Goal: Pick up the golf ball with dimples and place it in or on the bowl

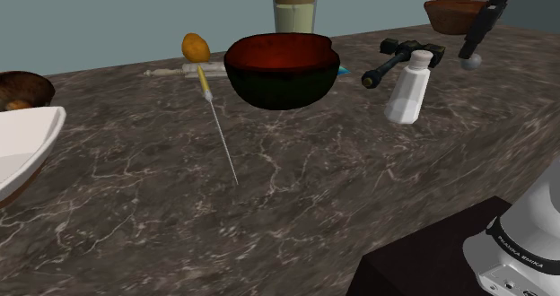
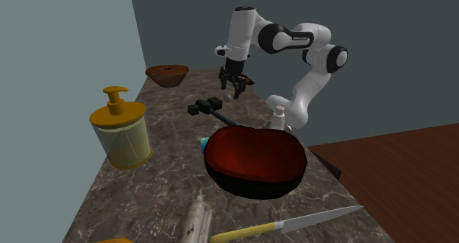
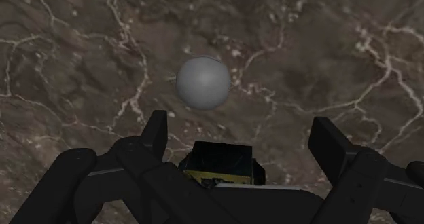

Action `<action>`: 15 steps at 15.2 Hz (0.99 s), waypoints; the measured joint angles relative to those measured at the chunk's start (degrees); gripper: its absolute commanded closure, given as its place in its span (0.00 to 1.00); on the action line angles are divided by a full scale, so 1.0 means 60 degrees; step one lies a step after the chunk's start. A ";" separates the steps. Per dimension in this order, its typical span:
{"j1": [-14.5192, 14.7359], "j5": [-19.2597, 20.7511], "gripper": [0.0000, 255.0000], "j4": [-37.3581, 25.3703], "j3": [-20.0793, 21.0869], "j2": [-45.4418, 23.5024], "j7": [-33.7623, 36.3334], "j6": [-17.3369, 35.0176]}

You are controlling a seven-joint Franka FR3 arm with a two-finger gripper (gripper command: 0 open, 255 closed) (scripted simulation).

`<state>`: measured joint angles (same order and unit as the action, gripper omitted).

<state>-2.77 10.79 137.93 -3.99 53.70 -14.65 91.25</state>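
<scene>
Hovering near the grey ball [image 3: 202, 82] (smooth), the claw [image 3: 242, 124] gapes.

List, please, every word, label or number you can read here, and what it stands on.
"FRANKA EMIKA": on the white arm's base, small and faint, so the reading is uncertain.
No lettering shows on the pump bottle, the white bottle or the bowl.
</scene>
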 measured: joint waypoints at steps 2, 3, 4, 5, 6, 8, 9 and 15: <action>-0.0071 0.0244 0.00 0.0012 -0.0372 0.0219 -0.0423 0.0070; -0.0085 0.0299 0.00 0.0082 -0.0451 0.0263 -0.0496 0.0146; -0.0091 0.0330 0.00 0.0171 -0.0494 0.0283 -0.0523 0.0239; -0.0099 0.0360 0.00 0.0328 -0.0532 0.0327 -0.0532 0.0362; -0.0109 0.0389 0.00 0.0446 -0.0569 0.0353 -0.0543 0.0463; -0.0129 0.0447 0.00 0.0694 -0.0640 0.0403 -0.0559 0.0671; -0.0136 0.0478 0.00 0.0854 -0.0681 0.0391 -0.0550 0.0843; -0.0145 0.0503 0.00 0.1044 -0.0705 0.0443 -0.0536 0.0986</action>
<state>-3.64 13.81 144.19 -8.22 56.35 -17.86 97.16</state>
